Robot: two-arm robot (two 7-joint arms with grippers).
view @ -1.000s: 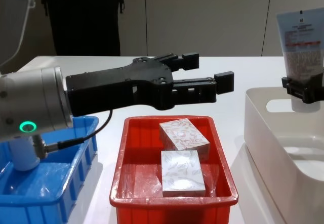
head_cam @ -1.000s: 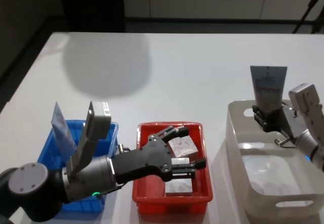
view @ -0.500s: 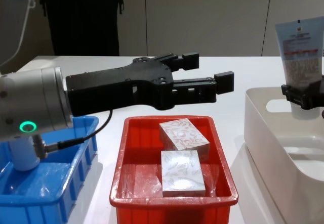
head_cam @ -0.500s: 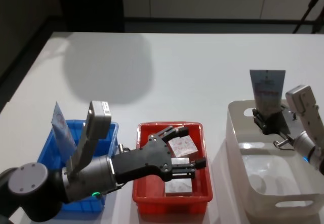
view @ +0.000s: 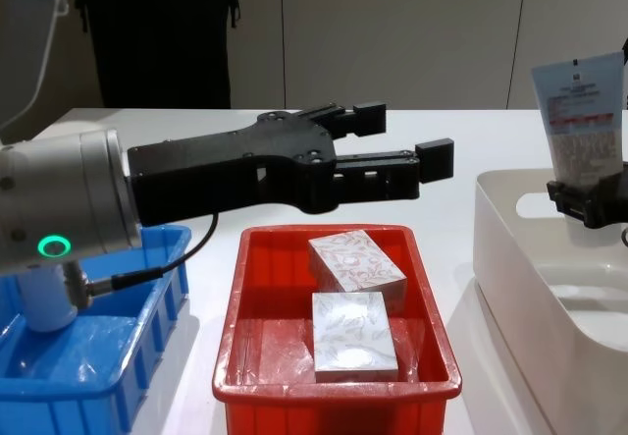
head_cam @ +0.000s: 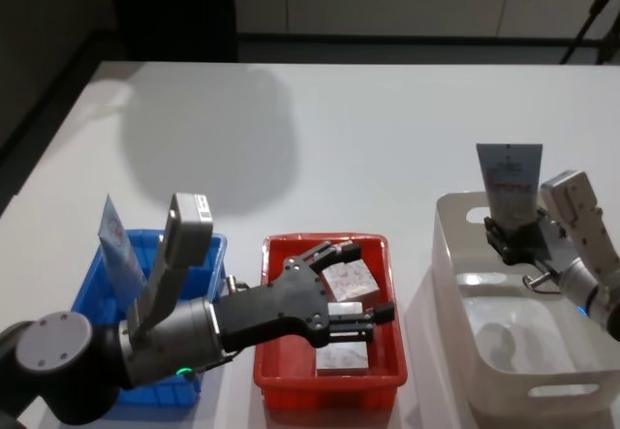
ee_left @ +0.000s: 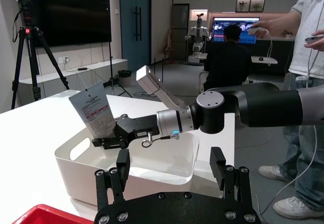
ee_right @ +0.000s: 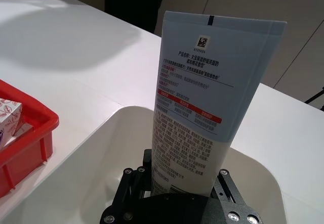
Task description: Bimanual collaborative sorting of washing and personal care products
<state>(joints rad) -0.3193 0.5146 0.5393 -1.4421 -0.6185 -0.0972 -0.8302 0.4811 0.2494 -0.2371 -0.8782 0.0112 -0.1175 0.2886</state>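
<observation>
Pale blue squeeze tube (head_cam: 509, 182): fine print, red bands and a small code square near the crimp. It is upright, flat crimped end up, lower end clamped in the right gripper (head_cam: 513, 235), at the right edge of the head view over the far end of the white handled tub (head_cam: 453, 255).

Two palm-sized white boxes lie flat in the red plastic crate (view: 334, 391), bottom centre, touching or nearly so. The red-leaf box (view: 355, 258) is farther back and skewed. The grey-green-leaf box (view: 353, 330) is nearer and square to the crate.

Second squeeze tube: lower left of the chest view, upright in the blue plastic crate (view: 147, 356), top hidden.
</observation>
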